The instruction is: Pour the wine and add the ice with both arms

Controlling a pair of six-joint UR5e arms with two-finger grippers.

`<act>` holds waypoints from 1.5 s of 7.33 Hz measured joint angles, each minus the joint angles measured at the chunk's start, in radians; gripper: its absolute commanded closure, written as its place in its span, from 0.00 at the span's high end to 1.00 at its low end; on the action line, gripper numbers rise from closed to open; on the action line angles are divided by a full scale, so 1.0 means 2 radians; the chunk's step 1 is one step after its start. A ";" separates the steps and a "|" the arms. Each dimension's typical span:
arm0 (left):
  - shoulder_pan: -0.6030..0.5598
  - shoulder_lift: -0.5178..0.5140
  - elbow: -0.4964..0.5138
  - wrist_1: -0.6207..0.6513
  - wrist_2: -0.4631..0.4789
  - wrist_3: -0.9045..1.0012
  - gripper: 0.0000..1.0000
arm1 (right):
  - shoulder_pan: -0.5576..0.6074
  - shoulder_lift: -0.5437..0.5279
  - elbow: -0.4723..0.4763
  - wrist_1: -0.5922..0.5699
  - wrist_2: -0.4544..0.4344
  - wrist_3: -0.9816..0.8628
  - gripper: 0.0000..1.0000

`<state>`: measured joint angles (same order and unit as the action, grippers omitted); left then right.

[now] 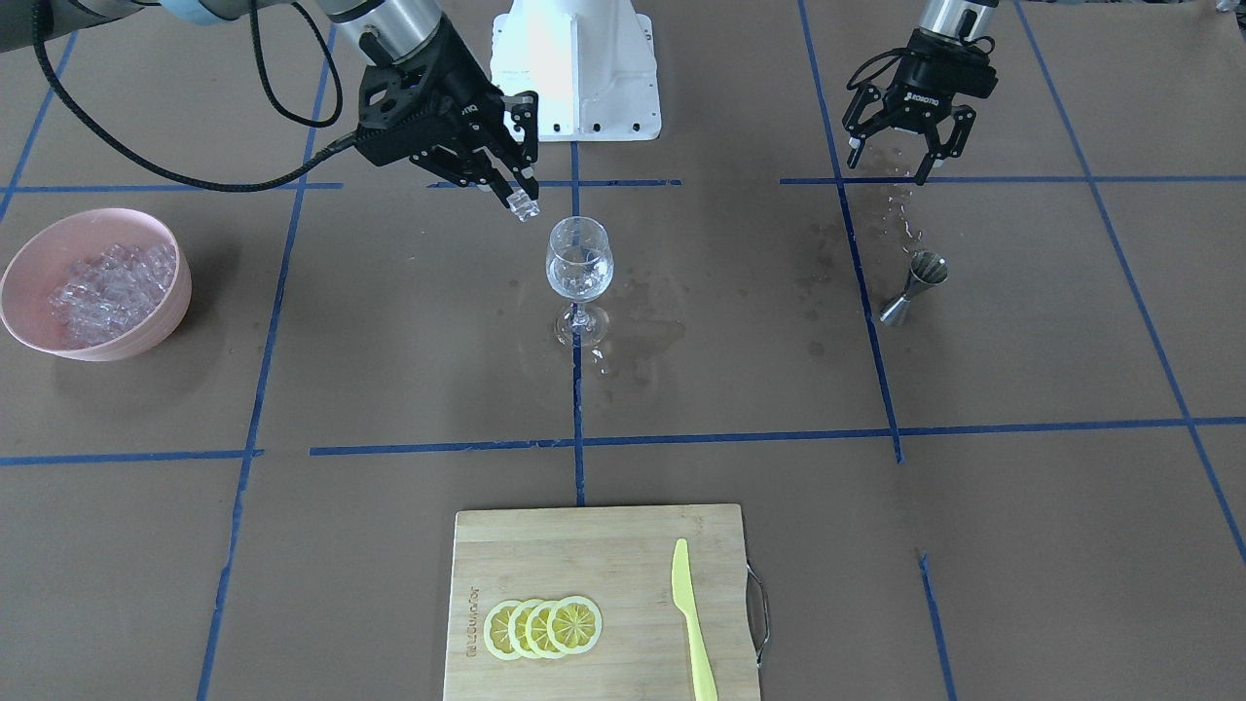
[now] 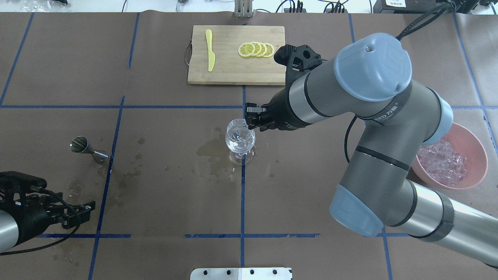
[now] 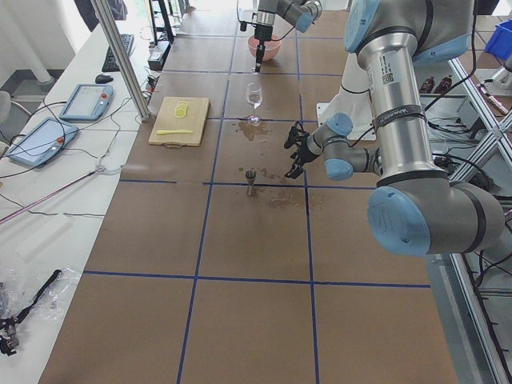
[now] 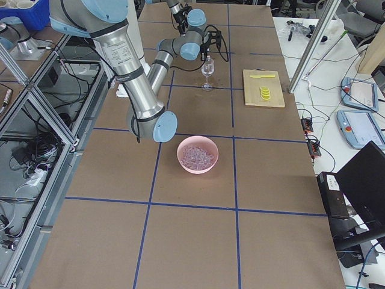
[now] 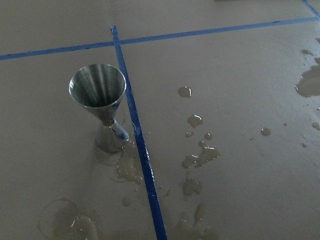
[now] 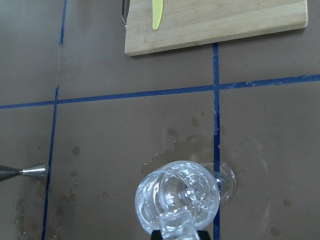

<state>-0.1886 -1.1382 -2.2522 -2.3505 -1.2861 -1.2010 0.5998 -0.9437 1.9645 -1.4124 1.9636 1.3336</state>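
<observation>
A clear wine glass [image 1: 578,268] stands upright at the table's middle, with a little clear liquid low in its bowl. My right gripper [image 1: 522,195] is shut on one ice cube [image 1: 526,207] and holds it just above and beside the glass's rim. In the right wrist view the cube [image 6: 176,229] hangs over the glass's mouth [image 6: 177,192]. My left gripper [image 1: 888,164] is open and empty, raised behind the steel jigger [image 1: 915,285]. The jigger [image 5: 102,107] stands upright and looks empty. A pink bowl [image 1: 156,326] holds several ice cubes [image 1: 112,292].
A wooden cutting board [image 1: 584,545] at the operators' edge carries several lemon slices [image 1: 543,626] and a yellow knife [image 1: 693,623]. Wet spill marks [image 1: 662,326] lie around the glass and near the jigger. The white base block [image 1: 574,68] stands behind the glass.
</observation>
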 measured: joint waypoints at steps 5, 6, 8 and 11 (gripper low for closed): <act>-0.035 -0.003 -0.072 0.094 -0.061 -0.002 1.00 | -0.020 0.010 -0.017 0.000 -0.010 0.016 0.35; -0.037 -0.004 -0.073 0.097 -0.063 -0.002 1.00 | -0.021 0.013 -0.020 0.000 -0.013 0.026 0.69; -0.044 -0.004 -0.076 0.103 -0.067 -0.001 1.00 | -0.022 0.027 -0.034 0.000 -0.020 0.038 1.00; -0.074 -0.008 -0.092 0.121 -0.099 0.004 1.00 | -0.020 0.031 -0.033 -0.004 -0.023 0.039 1.00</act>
<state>-0.3365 -1.1543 -2.4358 -2.1081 -1.4845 -1.1930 0.5595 -0.8822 1.8982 -1.4207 1.9176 1.4110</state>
